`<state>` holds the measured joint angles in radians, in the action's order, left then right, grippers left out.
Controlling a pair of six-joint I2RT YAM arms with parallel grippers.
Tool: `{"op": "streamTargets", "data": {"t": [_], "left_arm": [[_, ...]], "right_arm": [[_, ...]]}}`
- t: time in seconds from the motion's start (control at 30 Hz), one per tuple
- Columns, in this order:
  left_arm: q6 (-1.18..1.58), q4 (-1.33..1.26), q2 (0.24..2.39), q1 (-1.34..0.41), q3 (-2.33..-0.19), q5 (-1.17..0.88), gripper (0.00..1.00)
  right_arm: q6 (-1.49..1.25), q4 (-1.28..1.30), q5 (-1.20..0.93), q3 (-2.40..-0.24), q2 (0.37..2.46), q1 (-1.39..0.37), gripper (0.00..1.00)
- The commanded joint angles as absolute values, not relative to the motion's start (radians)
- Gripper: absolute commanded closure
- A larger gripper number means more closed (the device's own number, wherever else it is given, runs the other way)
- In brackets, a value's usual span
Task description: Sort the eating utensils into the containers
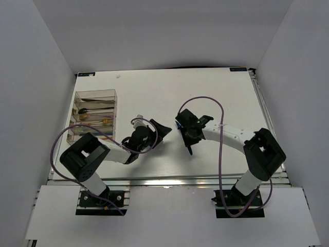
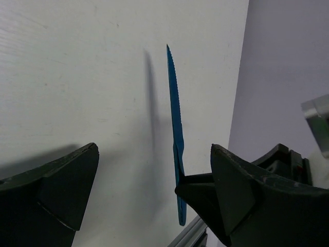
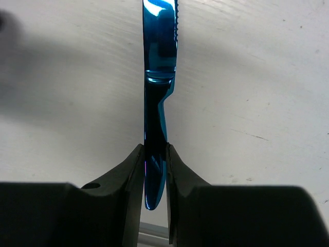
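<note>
1. One blue knife (image 3: 159, 77) is out on its own. It is thin, glossy metal with a mirror-like sheen, and small serrations run along one edge of the blade.
2. Two grippers are in view. The right gripper (image 3: 154, 154) has its jaws nearly together, pinching the knife's handle near its end, with the blade pointing away from the fingers.
3. The left gripper (image 2: 154, 175) stands spread as wide as it goes and holds nothing. The knife shows edge-on in the gap between its fingers (farther off, not touching them).
4. One clear brownish organiser (image 1: 95, 95) sits at the left of the white table (image 1: 154, 87), with narrow parallel compartments. A dark spoon (image 1: 85, 109) and a gold piece (image 1: 100, 121) lie in separate compartments; a full count cannot be made.
5. The knife is held over the table's middle, well apart from the organiser.
</note>
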<state>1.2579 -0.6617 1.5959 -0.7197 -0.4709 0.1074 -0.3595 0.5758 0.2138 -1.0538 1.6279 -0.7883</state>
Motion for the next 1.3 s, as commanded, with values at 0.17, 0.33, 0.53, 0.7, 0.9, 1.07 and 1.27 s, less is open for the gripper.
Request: {"op": "streamTargets", "data": {"t": [0.17,0.33,0.53,0.7,0.9,1.07,1.27], "left_arm": [[1.347,-0.88,1.735,-0.758,-0.551,0.051,0.02],[1.367,-0.933,1.787,-0.775,-0.578,0.032,0.06],[1.419,-1.071,1.838,-0.779,-0.549,0.002,0.74],[1.346,-0.925,1.755,-0.775,-0.567,0.02,1.0],[1.198,-0.507,1.582,-0.648,-0.666,0.029,1.0],[1.092,-0.165,1.45,-0.342,-0.813,0.009,1.0],[1.026,0.036,1.518,-0.004,-1.061,0.049,1.0]], "right_arm": [[-0.356,0.502,0.072,-1.054,1.534,-0.833,1.0],[-0.36,0.46,0.035,-1.057,1.532,-0.857,1.0],[-0.367,0.457,0.051,-1.077,1.554,-0.868,1.0],[-0.385,0.448,0.1,-1.071,1.554,-0.867,1.0],[-0.413,0.501,0.193,-1.058,1.453,-0.832,0.11],[-0.407,0.577,0.288,-1.046,1.322,-0.755,0.11],[-0.402,0.565,0.261,-0.99,1.238,-0.707,0.11]]}}
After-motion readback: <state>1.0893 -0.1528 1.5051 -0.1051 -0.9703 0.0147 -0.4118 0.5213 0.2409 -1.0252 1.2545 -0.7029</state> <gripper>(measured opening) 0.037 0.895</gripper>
